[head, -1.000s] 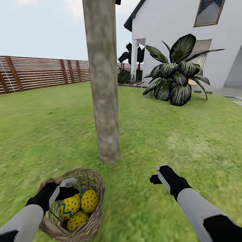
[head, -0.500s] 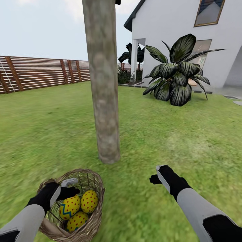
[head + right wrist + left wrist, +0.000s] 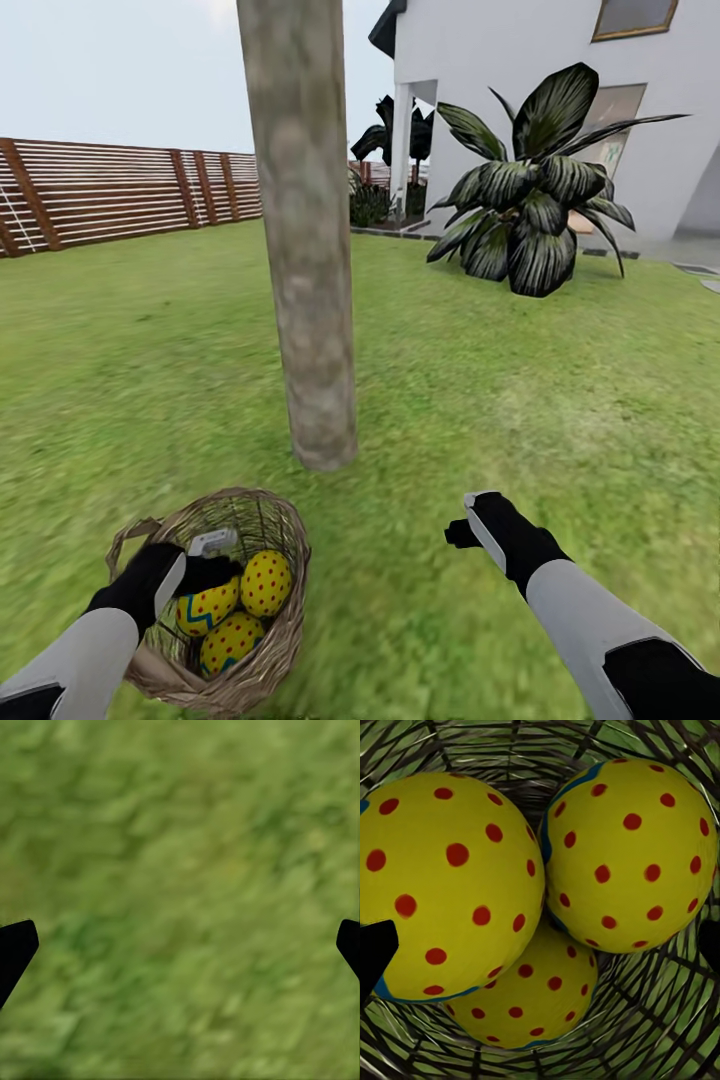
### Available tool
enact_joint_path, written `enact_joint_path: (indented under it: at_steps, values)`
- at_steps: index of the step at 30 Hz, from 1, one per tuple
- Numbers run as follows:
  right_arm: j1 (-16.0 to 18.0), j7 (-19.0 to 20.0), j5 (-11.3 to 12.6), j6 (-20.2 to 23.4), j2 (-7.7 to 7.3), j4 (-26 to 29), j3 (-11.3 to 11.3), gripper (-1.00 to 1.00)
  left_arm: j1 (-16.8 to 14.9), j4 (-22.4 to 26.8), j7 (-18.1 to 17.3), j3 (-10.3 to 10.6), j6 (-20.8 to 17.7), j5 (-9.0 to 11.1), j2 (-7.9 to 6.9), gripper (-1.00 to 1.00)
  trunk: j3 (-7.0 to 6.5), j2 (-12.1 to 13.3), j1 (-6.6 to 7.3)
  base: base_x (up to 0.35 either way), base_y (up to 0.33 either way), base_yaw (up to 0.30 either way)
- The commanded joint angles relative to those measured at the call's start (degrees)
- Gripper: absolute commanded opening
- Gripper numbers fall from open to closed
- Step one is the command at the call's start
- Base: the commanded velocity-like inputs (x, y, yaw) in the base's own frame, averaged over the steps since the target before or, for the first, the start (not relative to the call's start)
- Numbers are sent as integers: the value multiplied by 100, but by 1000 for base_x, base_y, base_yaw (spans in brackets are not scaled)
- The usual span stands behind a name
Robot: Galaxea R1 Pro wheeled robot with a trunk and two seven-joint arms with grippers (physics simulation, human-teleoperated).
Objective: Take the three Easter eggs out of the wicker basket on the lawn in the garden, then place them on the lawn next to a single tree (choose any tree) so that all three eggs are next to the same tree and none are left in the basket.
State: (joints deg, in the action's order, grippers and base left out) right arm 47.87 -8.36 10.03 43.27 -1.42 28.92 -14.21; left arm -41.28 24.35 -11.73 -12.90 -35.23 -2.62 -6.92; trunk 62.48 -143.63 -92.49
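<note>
The head camera has tipped downward, so the fence, house and plant sit higher in the head view; that is no move of those things. The black left gripper [image 3: 205, 570] has sunk a little deeper into the brown woven wicker basket [image 3: 268, 655] and now sits right over the yellow red-dotted egg with the blue zigzag band [image 3: 207, 608], covering more of its top than before, its fingers spread wide.

yellow red-dotted eggs [image 3: 237, 606], brown basket [image 3: 255, 670]
</note>
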Motion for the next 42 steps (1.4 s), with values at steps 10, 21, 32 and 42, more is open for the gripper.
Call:
enact_joint_path:
  at_steps: [10, 21, 32, 42]
  values:
    - [4, -43, 60, 23, -7, 9, -44, 100, -2, 11, -40, -37, -36, -19, -3, 100, 228, -16, -24, 0, 0, 0]
    - [2, -45, 60, 23, 11, 9, -43, 100, -2, 9, -40, -37, -27, -19, 5, 100, 338, -23, -37, 5, 4, 0]
    - [4, -45, 60, 23, 19, 9, -47, 100, -1, 8, -32, -37, -19, -19, 7, 100, 338, -23, -37, 77, 41, 0]
    - [4, -30, 60, 5, 18, 9, -38, 100, -1, 8, -31, -37, -11, -19, 7, 100, 338, -23, -37, 0, 0, 0]
